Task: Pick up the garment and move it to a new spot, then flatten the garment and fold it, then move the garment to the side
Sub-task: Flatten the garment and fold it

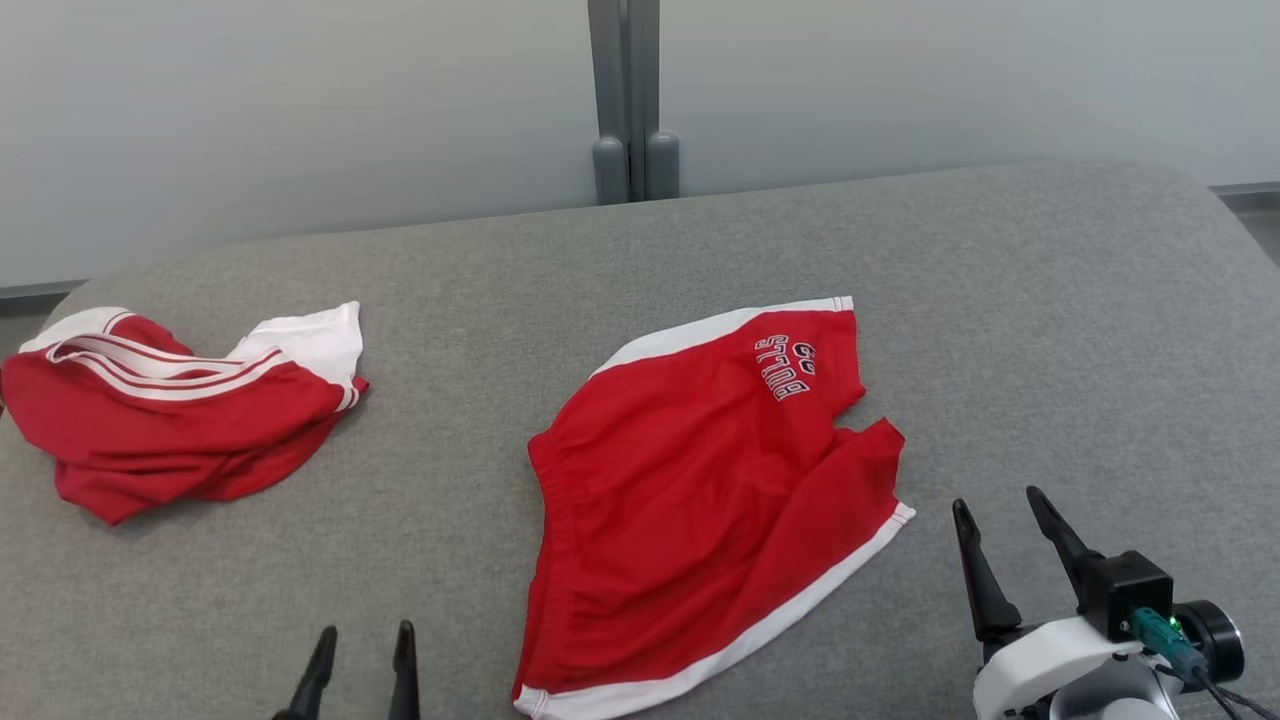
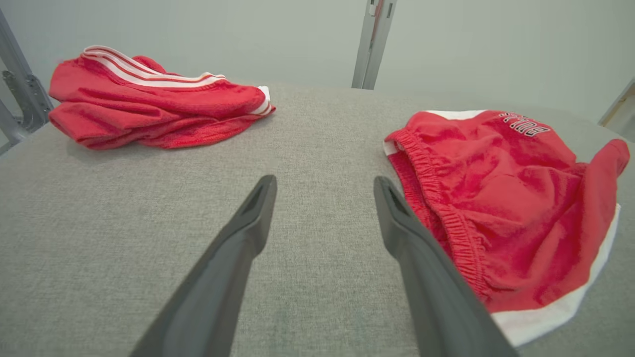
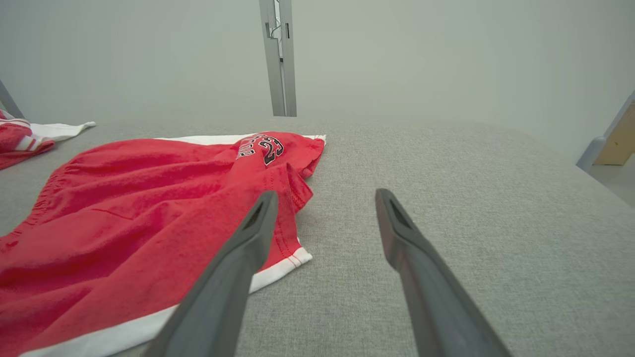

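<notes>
Red shorts with white side trim lie spread near the middle of the worktop, closer to its near edge, partly flat with the near leg still rucked. Their long axis runs diagonally, from the near edge up toward the far right. The elastic waistband faces the left edge; the leg hems face the right edge.

Left jaws: open wide, empty, at the near edge. The waistband lies to their right, near but apart.

Right jaws: open wide, empty, toward the near right corner. The hem corner of the near leg lies just beside their left finger, not touching as far as can be told.

Judgement: the right arm is the nearer, and a two-arm pick would take the hem on the right and the waistband on the left.

A second red garment with white stripes lies crumpled at the left edge, well apart.
</notes>
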